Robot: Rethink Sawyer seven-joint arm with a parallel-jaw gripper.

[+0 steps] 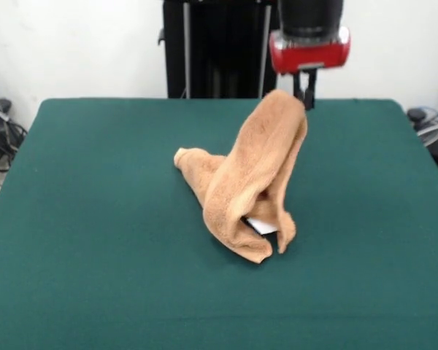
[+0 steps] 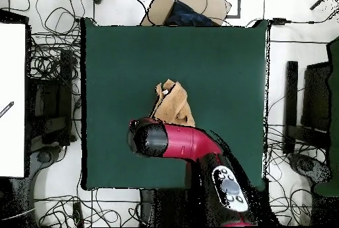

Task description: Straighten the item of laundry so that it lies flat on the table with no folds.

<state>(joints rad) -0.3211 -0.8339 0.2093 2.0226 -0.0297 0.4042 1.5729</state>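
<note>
Gripper [image 1: 304,93] in plain sight above raised top of towel [image 1: 252,182] in front view; fingers closed on towel. Arm [image 1: 309,33] cut off by top edge. In overhead view arm [image 2: 182,142] covers gripper and towel's [image 2: 173,105] near part. White label [image 1: 261,225] half tucked under fold, print too small. Table [image 1: 95,255] front edge cut by frame bottom.

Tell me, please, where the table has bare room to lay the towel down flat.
The table is bare on every side of the towel: wide green between it and each edge. Only the middle is crowded, where the gripper holds the towel up.
</note>
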